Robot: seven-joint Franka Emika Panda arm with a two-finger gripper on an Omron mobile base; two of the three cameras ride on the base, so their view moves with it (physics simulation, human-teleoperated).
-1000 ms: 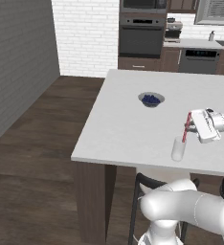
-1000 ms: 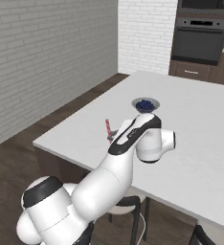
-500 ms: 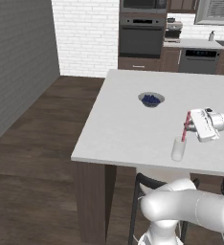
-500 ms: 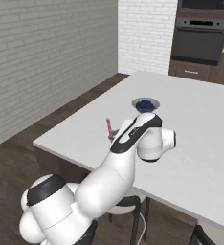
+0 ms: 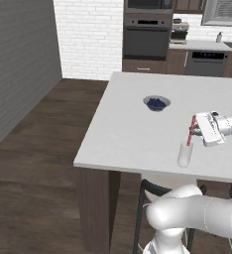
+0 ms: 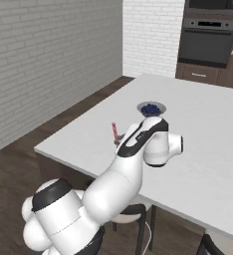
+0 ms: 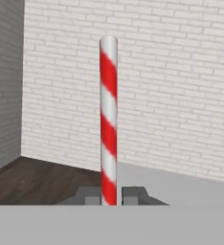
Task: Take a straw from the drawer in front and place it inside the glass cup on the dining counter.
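A: Over the near edge of the dining counter point(image 5: 133, 134), what do you record?

B: Gripper point(image 5: 196, 130) held out sideways above the white tabletop, jaws clenched on the straw point(image 5: 191, 130). Straw is red-and-white striped, roughly upright, leaning slightly.

A: Position relative to the glass cup point(image 5: 185, 154)?

B: From the left base camera, the straw's lower end sits right at the cup's rim. Cannot tell whether the tip is inside or just above it. Cup stands upright on the tabletop, close to the near edge.

A: Hand camera?

B: Straw point(image 7: 108, 119) rises straight up between the two dark fingertips point(image 7: 134, 195), pinched around its middle. Brick wall behind.

A: Right base camera?

B: Arm covers most of it; only the straw's top point(image 6: 115, 130) shows beside the wrist.

A: Other items?

B: Small bowl with blue contents point(image 5: 156, 103) farther back on the tabletop, well apart from the cup.
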